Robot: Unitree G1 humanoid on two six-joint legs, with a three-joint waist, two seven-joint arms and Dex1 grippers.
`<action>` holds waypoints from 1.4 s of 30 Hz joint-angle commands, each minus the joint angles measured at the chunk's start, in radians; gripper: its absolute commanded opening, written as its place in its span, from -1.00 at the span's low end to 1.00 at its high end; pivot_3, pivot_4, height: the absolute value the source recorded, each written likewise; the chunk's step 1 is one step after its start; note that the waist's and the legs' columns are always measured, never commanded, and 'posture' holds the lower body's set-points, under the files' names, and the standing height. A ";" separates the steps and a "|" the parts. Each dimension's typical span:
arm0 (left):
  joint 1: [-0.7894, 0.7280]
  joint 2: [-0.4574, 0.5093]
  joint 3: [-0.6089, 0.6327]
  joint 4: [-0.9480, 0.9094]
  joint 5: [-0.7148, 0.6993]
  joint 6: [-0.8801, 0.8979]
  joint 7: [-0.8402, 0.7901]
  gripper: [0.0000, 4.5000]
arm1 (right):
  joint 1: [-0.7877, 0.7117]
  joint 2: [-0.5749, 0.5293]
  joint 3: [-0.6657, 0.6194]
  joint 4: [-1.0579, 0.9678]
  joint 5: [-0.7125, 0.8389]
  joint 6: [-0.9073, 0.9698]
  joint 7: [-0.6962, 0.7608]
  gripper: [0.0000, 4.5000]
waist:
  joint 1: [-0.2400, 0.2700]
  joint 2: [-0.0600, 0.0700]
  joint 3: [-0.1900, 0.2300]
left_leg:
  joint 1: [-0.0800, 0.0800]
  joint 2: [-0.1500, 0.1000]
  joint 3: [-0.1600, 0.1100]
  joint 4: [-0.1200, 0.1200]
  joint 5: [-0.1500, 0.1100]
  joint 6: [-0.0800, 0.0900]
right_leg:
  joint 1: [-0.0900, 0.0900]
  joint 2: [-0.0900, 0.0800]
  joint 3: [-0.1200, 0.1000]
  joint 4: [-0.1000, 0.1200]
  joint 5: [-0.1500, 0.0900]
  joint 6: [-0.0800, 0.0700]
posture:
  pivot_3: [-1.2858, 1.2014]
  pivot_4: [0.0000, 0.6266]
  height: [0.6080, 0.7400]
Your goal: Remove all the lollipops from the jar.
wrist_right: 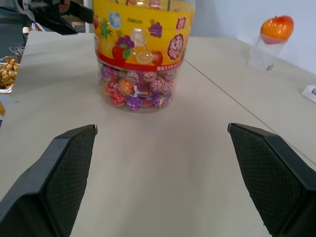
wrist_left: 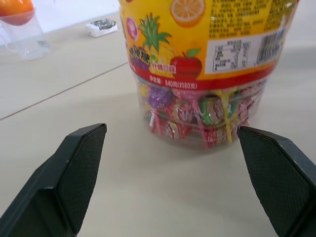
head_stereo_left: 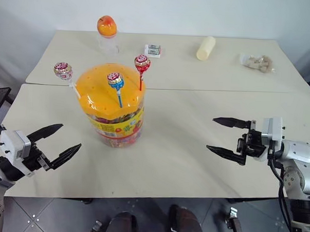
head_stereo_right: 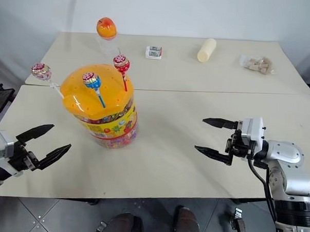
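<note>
Your jar [head_stereo_left: 114, 111] stands upright on the bench [head_stereo_left: 194, 159], left of centre, with its orange domed lid on. All three lollipops are stuck in that lid: the red one [head_stereo_left: 142, 64] on the far right side, the blue-pink one [head_stereo_left: 115, 81] near the middle, and the pink-silver one [head_stereo_left: 63, 70] leaning out past the left edge (its white stick slants back toward the lid). Your left end effector [head_stereo_left: 57, 143] hovers near the jar's near-left side, fingers spread wide and gripping nothing. Your right end effector [head_stereo_left: 222, 136] sits well apart from the jar on the right, pointing left, also released and empty. At the far side you have a clear plastic cup with an orange-red fruit on it, a small packet [head_stereo_left: 153, 50], a pale cylinder [head_stereo_left: 205, 48] and a snack bag [head_stereo_left: 257, 62].
</note>
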 commanded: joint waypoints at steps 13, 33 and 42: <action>-0.183 0.140 0.267 0.049 -0.718 0.526 -0.010 1.00 | -0.055 0.091 -0.079 -0.502 0.465 0.257 -0.275 0.97 | 0.004 0.000 0.000 | 0.001 0.002 -0.010 0.001 -0.001 -0.002 | 0.000 0.001 0.000 0.004 0.000 0.000 | 0.03 -0.52 1.00; -0.501 0.098 0.000 0.109 -0.547 0.494 -0.118 -0.21 | -0.059 0.112 -0.047 -0.496 0.386 0.244 -0.256 1.00 | 0.000 0.000 0.000 | 0.000 -0.001 -0.002 0.001 -0.001 -0.002 | 0.000 0.001 0.000 0.003 0.000 0.000 | 0.03 -0.52 1.00; -0.540 0.082 -0.007 0.129 -0.527 0.490 -0.125 -0.98 | -0.072 0.145 -0.036 -0.506 0.396 0.228 -0.269 1.00 | 0.000 0.000 0.000 | 0.000 -0.001 -0.002 0.001 -0.001 -0.002 | 0.000 0.001 0.000 0.003 0.000 0.000 | 0.03 -0.52 1.00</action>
